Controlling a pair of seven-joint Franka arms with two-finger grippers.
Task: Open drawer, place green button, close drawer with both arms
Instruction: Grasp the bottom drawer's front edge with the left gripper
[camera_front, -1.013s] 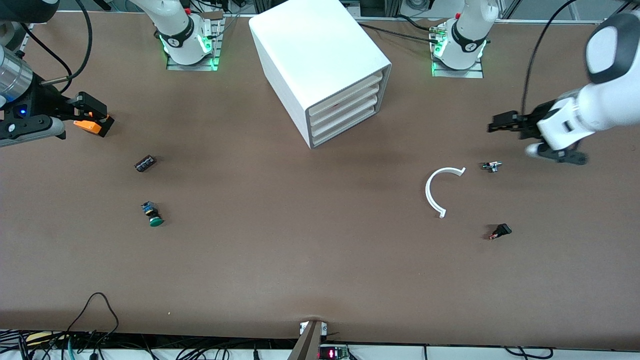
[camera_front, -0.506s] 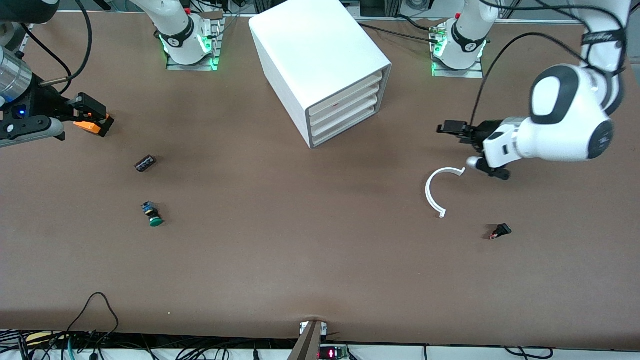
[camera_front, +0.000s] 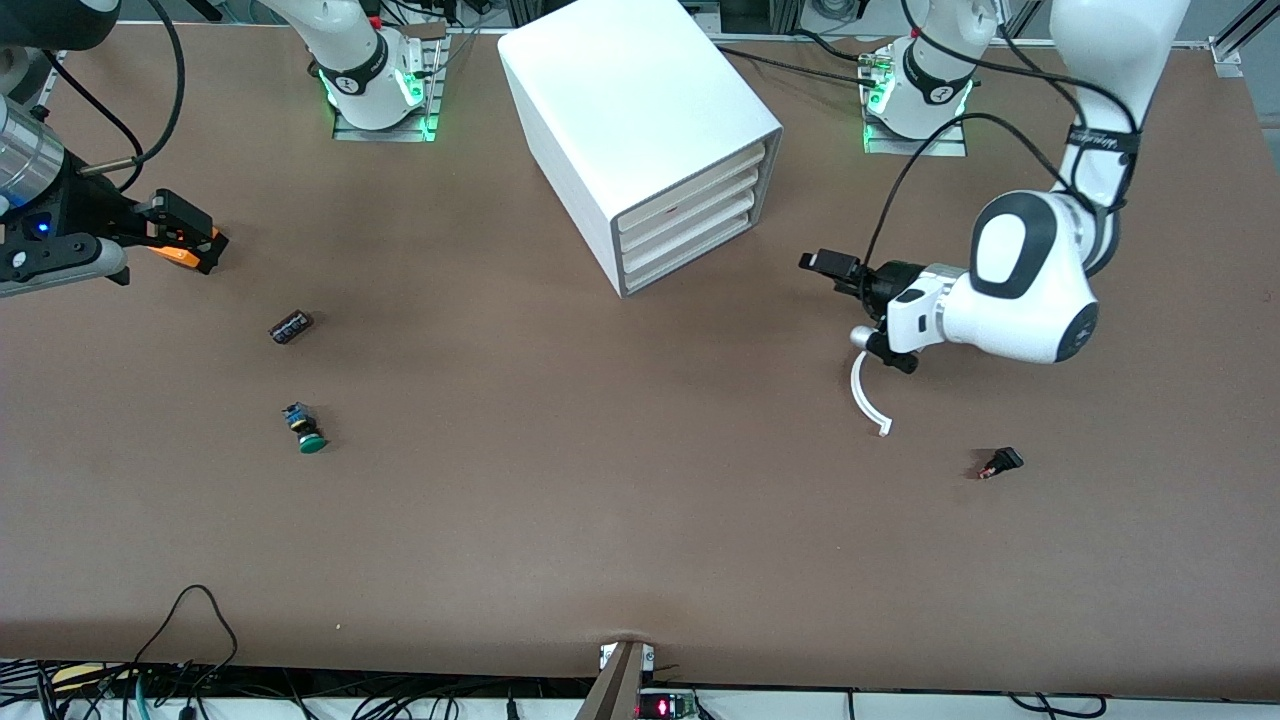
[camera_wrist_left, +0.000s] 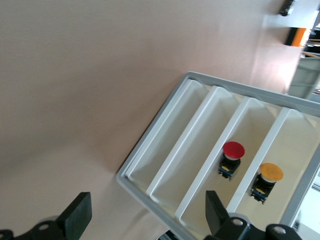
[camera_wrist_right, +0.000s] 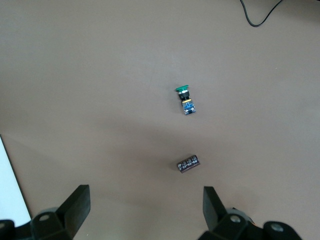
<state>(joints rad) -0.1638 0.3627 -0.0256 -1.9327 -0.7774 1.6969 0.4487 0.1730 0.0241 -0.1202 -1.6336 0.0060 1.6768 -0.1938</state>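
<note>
Button first, where is it lying?

The small push-button with the round green cap, black body and blue part (camera_front: 305, 428) is lying on its side on the brown table (camera_front: 560, 480), toward the right arm's end. It is sitting nearer to the front camera than the small black ribbed cylinder (camera_front: 290, 327) and well apart from the big white box-shaped cabinet (camera_front: 620, 110).

And the drawer?

The lowest shallow white plastic tray drawer (camera_front: 690, 255) is sitting pushed in, like the three above it.

What are the claws doing?

The left gripper (camera_wrist_left: 145, 200) is hanging over the table in front of the cabinet, fingers spread wide with nothing between them. It is hovering high above the table, hiding one end of a thin white curved plastic strip (camera_front: 862, 395) from the front camera. A small black part (camera_front: 1003, 461) is lying nearer to the camera than that strip.

And the other?

The right arm is waiting. The right gripper (camera_wrist_right: 145, 192) is hovering over the table at its own end, fingers apart and empty, looking down on the button and the cylinder.
</note>
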